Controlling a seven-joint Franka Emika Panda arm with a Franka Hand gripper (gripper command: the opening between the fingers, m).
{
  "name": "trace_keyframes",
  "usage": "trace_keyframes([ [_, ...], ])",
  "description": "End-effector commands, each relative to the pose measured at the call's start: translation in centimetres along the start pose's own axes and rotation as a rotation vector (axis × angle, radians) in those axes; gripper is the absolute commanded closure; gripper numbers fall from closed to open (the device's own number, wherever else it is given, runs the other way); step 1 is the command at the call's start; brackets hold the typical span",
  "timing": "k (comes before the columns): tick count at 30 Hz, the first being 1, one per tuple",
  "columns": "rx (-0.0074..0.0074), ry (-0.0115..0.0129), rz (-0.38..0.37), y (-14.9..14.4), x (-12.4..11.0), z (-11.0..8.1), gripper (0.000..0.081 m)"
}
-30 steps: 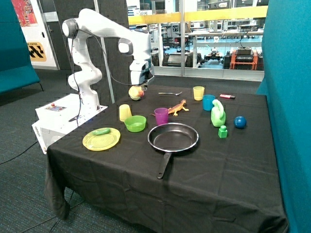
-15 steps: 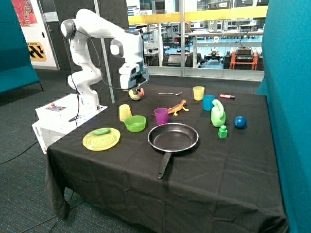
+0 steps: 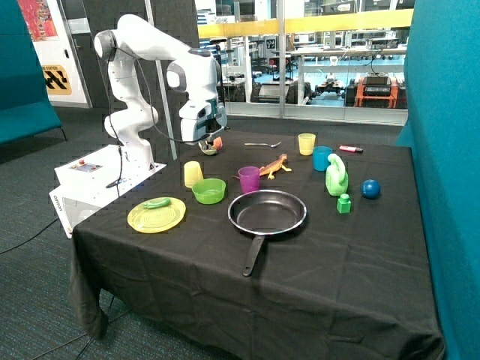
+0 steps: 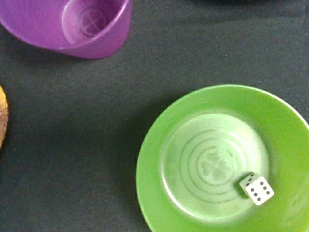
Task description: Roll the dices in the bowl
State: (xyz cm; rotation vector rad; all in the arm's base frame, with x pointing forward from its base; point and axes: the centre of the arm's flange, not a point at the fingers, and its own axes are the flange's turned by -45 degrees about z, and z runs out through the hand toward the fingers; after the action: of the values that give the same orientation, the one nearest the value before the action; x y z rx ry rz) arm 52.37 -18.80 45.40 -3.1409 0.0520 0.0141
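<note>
The lime-green bowl [image 3: 208, 190] stands on the black tablecloth between a yellow cup [image 3: 193, 174] and a purple cup [image 3: 249, 178]. In the wrist view the bowl [image 4: 150, 164] holds one white die [image 4: 256, 188] near its inner wall, showing six pips on one face. The darker die is not in view. My gripper [image 3: 208, 142] hangs above the table behind the bowl and the yellow cup, in front of a yellow-red fruit [image 3: 216, 145]. It holds nothing that I can see.
The purple cup [image 4: 82, 24] is close beside the bowl. A black frying pan [image 3: 267, 212], a yellow-green plate [image 3: 156, 214], an orange toy lizard [image 3: 274, 166], a green watering can [image 3: 336, 175] and a blue ball [image 3: 370, 188] also lie on the table.
The arm has swung its hand from beside the fruit toward the yellow cup's side. The things on the table have not moved.
</note>
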Motion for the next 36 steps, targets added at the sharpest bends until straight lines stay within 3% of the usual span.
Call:
trace_keyframes([
  [1,-0.0002,0.009,-0.028,-0.7,0.0,1.0,0.0292],
  [4,-0.0002,0.009,-0.027,-0.9,0.0,1.2,0.0154],
  [11,-0.0002,0.009,-0.033,-0.8,0.1,1.6,0.007],
  [23,-0.0002,0.009,-0.025,-0.8,0.7,2.0,0.0064],
  [28,-0.0003,0.009,-0.042,-1.3,0.9,2.2,0.0148],
  [36,-0.0004,0.009,-0.074,-2.8,0.8,2.2,0.0197],
])
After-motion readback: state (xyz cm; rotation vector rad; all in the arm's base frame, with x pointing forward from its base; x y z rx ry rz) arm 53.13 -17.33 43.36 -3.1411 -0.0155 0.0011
